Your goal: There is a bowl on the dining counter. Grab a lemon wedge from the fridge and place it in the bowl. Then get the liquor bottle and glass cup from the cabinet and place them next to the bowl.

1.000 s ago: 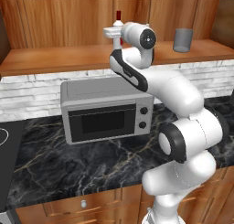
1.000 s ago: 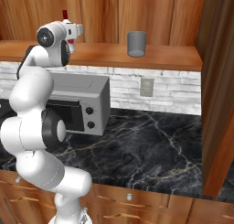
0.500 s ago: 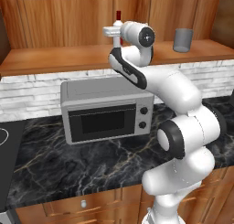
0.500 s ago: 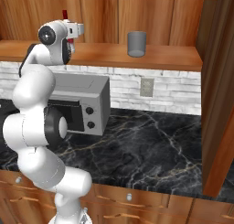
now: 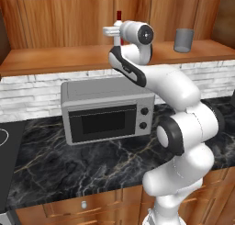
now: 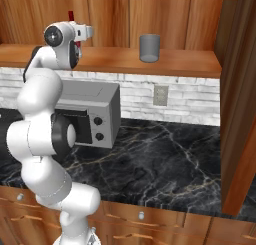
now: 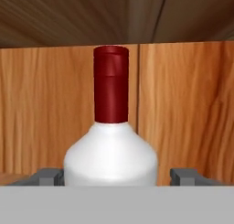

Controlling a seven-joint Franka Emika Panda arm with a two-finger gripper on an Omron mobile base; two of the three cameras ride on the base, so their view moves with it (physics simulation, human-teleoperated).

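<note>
Nearest you, the black veined marble surface (image 5: 69, 166) runs over brown base cabinets (image 6: 165, 224), and a grey microwave (image 5: 108, 110) sits on it against the white brick wall (image 6: 185, 96), which carries a wall outlet (image 6: 160, 95). A dark cooktop edge (image 5: 7, 155) shows at the far left of the left base view.

Above that, you have the arm raised to the cabinet (image 5: 64, 31), with the gripper (image 7: 116, 176) reaching in over its plank shelf (image 5: 55, 59). In the hand view the liquor bottle (image 7: 111, 145) stands upright directly ahead of you, its white shoulder sitting between the two grey fingertips (image 7: 45, 176), one on each side. The jaws are spread wide around the bottle's body; you can see a sliver of gap on the right side, but on the left the view is too tight to say whether the tip touches the bottle. The dark red cap (image 7: 111, 83) rises straight up in front of the cabinet's wooden back panel (image 7: 187, 104).

From the base views, the bottle's red cap pokes up just behind the white hand, and the bottle stands on the shelf.

Further along the same shelf, well apart from the bottle and towards the robot's right, the glass cup (image 6: 149, 48) stands upright, clear of the arm.
</note>
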